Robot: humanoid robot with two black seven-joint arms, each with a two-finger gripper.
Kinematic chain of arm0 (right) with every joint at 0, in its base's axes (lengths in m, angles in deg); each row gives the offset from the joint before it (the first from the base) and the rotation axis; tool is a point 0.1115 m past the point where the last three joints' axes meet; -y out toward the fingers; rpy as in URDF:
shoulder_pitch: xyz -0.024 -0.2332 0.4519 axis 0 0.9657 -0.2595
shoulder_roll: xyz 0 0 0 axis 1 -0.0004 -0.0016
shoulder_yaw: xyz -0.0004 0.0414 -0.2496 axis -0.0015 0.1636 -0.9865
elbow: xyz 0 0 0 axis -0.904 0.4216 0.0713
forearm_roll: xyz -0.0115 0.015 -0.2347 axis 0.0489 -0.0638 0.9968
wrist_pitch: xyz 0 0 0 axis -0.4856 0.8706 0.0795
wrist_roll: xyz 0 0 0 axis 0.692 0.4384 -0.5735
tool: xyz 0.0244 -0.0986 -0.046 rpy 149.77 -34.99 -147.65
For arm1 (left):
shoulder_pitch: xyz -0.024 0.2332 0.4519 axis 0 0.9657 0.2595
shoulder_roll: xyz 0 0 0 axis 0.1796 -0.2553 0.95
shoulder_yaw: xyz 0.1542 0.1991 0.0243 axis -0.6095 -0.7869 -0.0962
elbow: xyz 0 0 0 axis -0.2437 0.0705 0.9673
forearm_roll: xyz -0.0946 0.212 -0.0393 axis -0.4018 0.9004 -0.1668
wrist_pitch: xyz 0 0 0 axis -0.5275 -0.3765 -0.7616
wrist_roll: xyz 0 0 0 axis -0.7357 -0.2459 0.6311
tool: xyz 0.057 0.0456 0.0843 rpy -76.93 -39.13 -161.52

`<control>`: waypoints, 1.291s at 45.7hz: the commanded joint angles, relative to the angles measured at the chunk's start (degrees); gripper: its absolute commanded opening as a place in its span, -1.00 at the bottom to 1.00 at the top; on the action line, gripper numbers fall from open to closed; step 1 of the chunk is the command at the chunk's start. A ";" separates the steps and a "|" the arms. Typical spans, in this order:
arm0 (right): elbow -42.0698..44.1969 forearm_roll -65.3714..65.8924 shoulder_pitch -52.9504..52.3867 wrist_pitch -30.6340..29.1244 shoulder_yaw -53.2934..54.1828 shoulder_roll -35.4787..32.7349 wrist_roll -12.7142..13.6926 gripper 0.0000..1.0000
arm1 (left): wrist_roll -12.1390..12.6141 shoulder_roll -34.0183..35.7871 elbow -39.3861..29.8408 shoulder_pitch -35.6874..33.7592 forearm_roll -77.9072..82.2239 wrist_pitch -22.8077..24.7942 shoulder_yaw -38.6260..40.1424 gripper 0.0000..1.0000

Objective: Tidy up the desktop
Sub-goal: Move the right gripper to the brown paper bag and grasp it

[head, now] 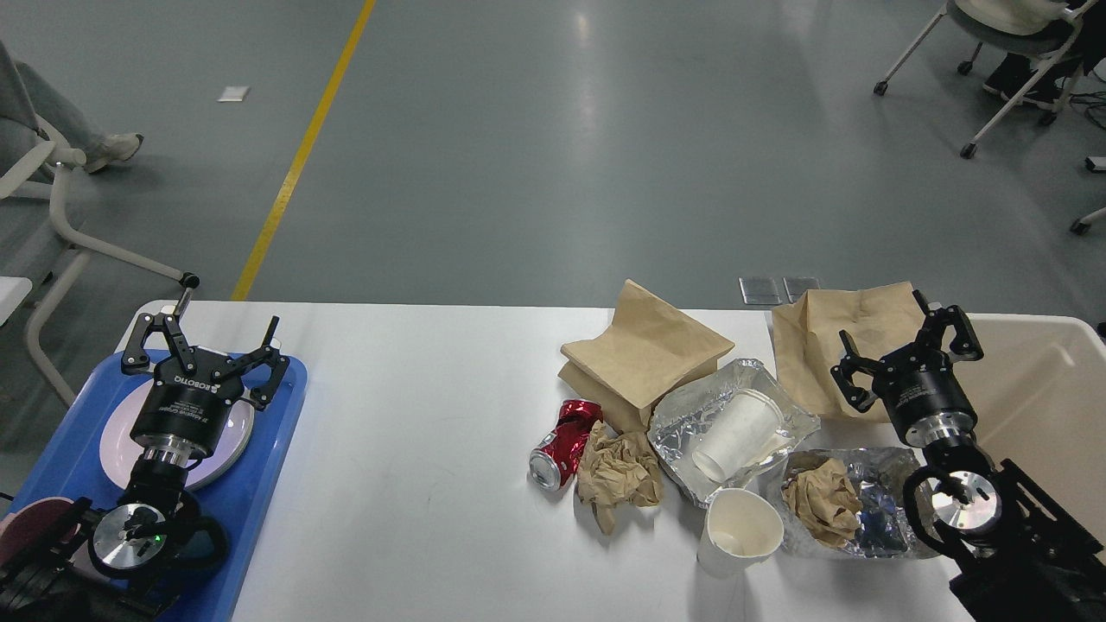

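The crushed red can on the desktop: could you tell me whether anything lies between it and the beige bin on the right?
Yes. Between the crushed red can and the beige bin lie crumpled brown paper, two foil sheets and two paper cups.
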 commanded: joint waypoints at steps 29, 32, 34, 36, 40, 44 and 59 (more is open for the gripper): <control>-0.41 -0.02 -3.69 0.53 -5.58 -0.69 0.10 1.00 | 0.00 0.00 0.00 0.00 0.00 0.04 0.00 0.93; -0.41 -0.02 -3.78 0.44 -5.23 -1.66 0.10 1.00 | 0.00 0.00 0.00 0.00 0.00 0.04 0.00 0.93; -0.41 -0.02 -4.04 0.44 -5.23 -2.62 0.10 1.00 | 0.00 0.00 0.00 0.00 0.00 0.04 0.00 0.93; -0.41 -0.02 -4.83 0.35 -5.23 -3.15 0.01 1.00 | 0.00 0.00 0.00 0.00 0.00 0.04 0.00 0.93; -0.59 -0.02 -5.63 0.53 -6.02 -4.29 0.01 1.00 | 0.00 0.00 0.00 0.00 0.00 0.04 0.00 0.93; -0.15 -0.02 -6.06 0.79 -8.82 -8.68 0.01 1.00 | 0.00 0.00 0.00 0.00 0.00 0.04 0.00 0.93; -0.33 -0.02 -24.06 -2.11 -55.72 -21.52 -0.43 1.00 | 0.00 0.00 0.00 0.00 0.00 0.13 0.00 0.93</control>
